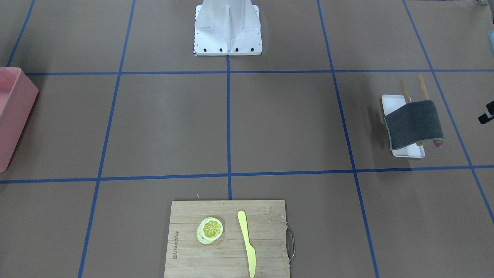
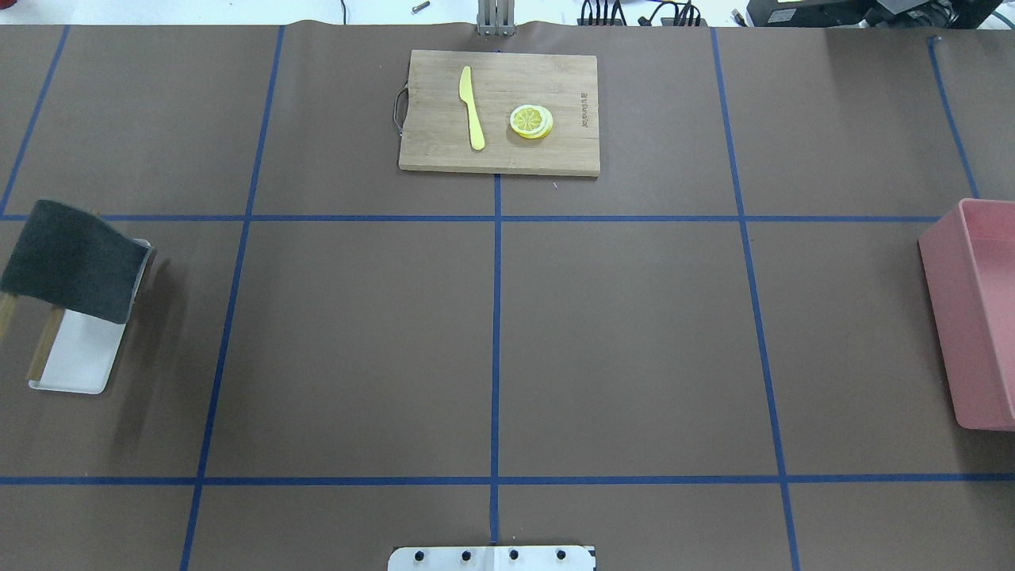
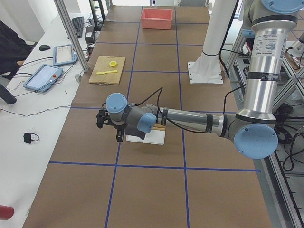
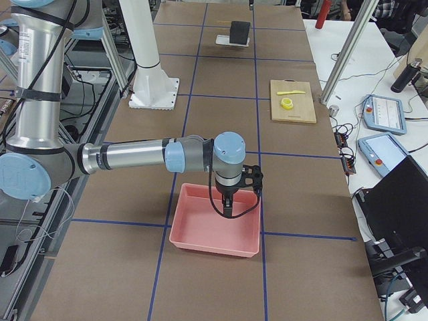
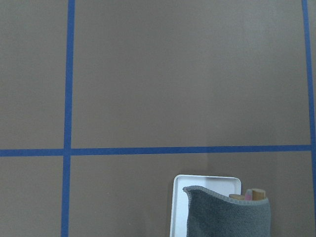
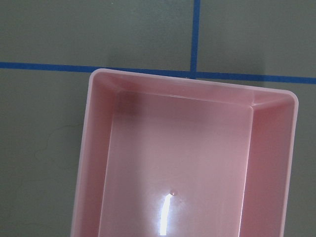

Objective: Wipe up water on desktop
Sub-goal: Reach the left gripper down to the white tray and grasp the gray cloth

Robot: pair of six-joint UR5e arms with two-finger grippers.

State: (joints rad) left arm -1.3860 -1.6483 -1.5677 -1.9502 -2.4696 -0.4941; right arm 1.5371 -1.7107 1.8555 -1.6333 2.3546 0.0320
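Note:
The desktop (image 1: 285,119) is a matte brown surface crossed by blue tape lines; I can make out no water on it. A grey cloth (image 1: 415,123) hangs over a wooden rack on a small white tray (image 1: 409,153), on my left side; it also shows in the overhead view (image 2: 71,262) and the left wrist view (image 5: 229,217). My left gripper (image 3: 114,133) hovers beside the tray, above the desktop. My right gripper (image 4: 237,200) hangs over a pink bin (image 4: 214,231). Neither wrist view shows fingers, but both grippers are open.
A bamboo cutting board (image 1: 227,251) with a lemon slice (image 1: 210,229) and a yellow knife (image 1: 247,243) lies at the far middle edge. The pink bin (image 2: 975,317) stands at my right. The robot's white base (image 1: 227,31) is at the near middle.

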